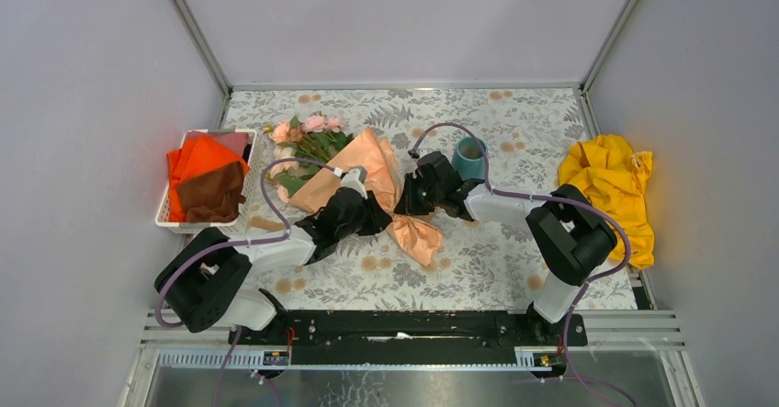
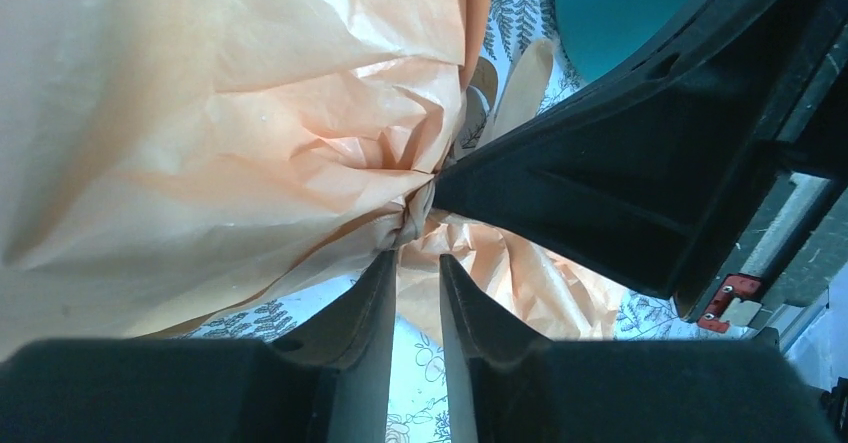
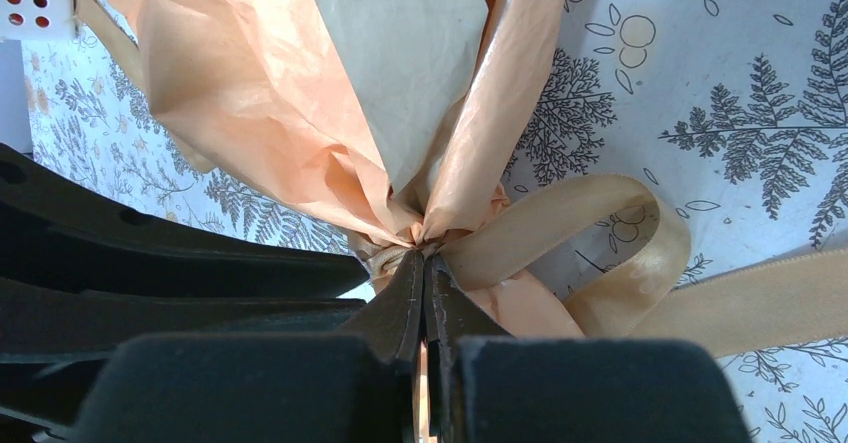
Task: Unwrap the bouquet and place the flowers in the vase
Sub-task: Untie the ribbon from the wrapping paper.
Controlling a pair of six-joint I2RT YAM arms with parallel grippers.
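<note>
The bouquet (image 1: 367, 163) lies across the middle of the table in crinkled peach paper (image 2: 220, 133), with its flowers (image 1: 308, 131) pointing to the far left. A tan ribbon (image 3: 620, 253) ties its neck, and one loop stands out to the right. My right gripper (image 3: 425, 258) is shut with its tips pinched on the ribbon at the knot (image 2: 415, 213). My left gripper (image 2: 417, 255) faces it from the other side. Its jaws stand narrowly apart, tips just touching the knot, with nothing between them. The teal vase (image 1: 469, 158) stands upright just beyond my right gripper (image 1: 409, 203).
A white basket (image 1: 165, 219) with orange and brown cloths (image 1: 207, 182) sits at the left, close to the flower heads. A yellow cloth (image 1: 611, 186) is heaped at the right edge. Grey walls close in the table on three sides.
</note>
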